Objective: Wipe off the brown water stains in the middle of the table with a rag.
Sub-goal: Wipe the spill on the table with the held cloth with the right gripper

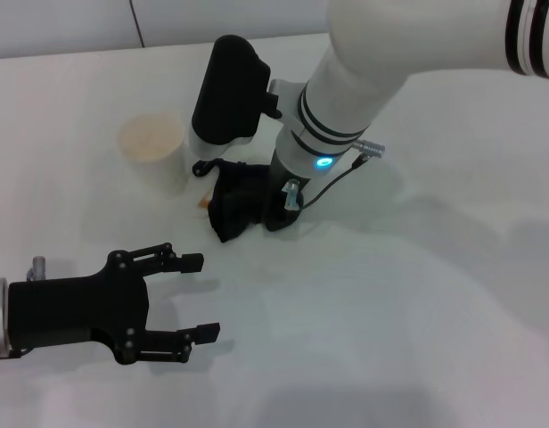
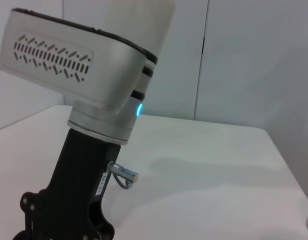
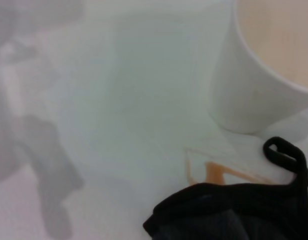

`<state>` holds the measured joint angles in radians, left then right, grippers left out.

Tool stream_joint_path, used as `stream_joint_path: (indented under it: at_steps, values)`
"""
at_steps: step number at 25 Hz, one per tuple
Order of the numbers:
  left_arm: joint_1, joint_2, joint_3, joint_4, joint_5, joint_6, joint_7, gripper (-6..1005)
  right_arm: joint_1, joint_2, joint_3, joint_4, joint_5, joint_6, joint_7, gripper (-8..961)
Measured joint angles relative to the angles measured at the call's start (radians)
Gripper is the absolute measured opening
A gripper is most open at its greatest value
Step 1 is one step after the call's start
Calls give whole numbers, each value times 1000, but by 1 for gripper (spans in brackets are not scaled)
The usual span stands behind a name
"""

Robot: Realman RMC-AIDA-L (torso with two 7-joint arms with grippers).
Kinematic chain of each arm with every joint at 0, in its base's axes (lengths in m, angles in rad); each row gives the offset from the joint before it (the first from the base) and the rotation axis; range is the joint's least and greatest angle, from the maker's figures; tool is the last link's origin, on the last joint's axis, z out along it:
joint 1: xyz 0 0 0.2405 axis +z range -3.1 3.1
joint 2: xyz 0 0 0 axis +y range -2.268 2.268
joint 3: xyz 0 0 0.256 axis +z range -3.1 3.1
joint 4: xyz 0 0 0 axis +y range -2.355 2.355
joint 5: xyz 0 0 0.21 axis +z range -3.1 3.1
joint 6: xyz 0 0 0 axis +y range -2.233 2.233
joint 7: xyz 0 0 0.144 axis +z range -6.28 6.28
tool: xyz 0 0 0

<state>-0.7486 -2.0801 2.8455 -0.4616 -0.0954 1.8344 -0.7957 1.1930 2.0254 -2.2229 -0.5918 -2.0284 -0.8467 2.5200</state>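
Your left pincer (image 1: 196,309) hovers low over the near left of the large plain white desk (image 1: 417,294), its black fingers spread apart and grasping nothing. Further back stands a white paper cup (image 1: 154,147). Just beside its base lies the small orange-brown water stain (image 1: 203,203), smeared into thin streaks in the right wrist view (image 3: 214,172). The dark blackish-green soft rag (image 1: 237,203) lies bunched against that stain, its thin black loop (image 3: 284,152) near the cup. Your right pincer (image 1: 279,209) presses down on the rag; you cannot tell whether it is clenched.
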Motion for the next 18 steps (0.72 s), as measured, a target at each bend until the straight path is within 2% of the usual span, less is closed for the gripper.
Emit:
stream_joint_path:
  at_steps: [6,18]
  values:
    - [0,0,0,0,-1,0,1,860,-5,0,-36,-38,55,-3,-2,96]
    - [7,0,0,0,-2,0,5,860,-14,3,-47,-109,62,-46,-3,96]
